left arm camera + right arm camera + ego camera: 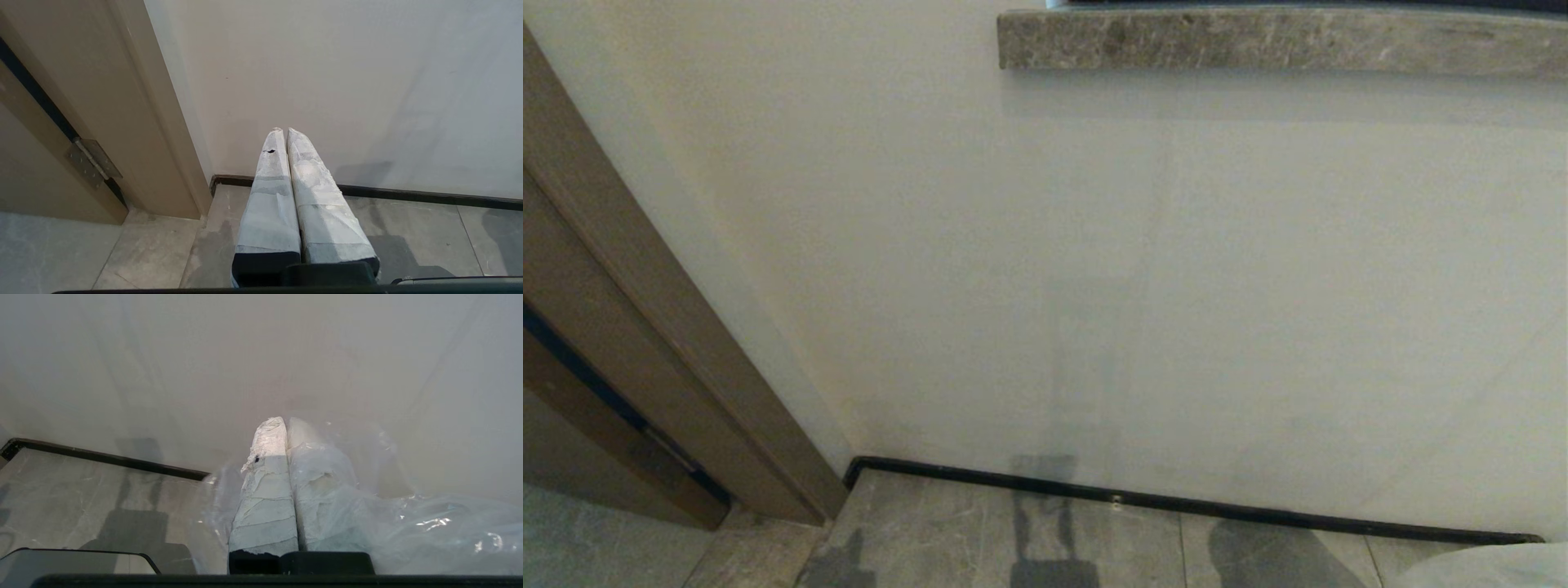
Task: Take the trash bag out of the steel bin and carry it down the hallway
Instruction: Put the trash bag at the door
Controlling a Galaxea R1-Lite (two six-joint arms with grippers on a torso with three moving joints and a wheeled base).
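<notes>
In the right wrist view my right gripper (284,422) is shut, its two taped fingers pressed together. The thin translucent trash bag (429,535) is caught between them, its film draped over one finger (322,486) and spreading out on both sides. A pale rounded bit of the bag (1494,567) shows at the head view's bottom right corner. My left gripper (284,131) is shut on nothing and points at the foot of the wall. Neither arm shows in the head view. The steel bin is out of view. The hallway shows as grey stone floor tiles (980,531).
A pale plain wall (1094,269) stands close ahead, with a black skirting strip (1176,502) along its foot. A brown wooden door frame (645,327) is at the left, its hinge (92,161) showing. A stone ledge (1282,41) juts out high on the wall.
</notes>
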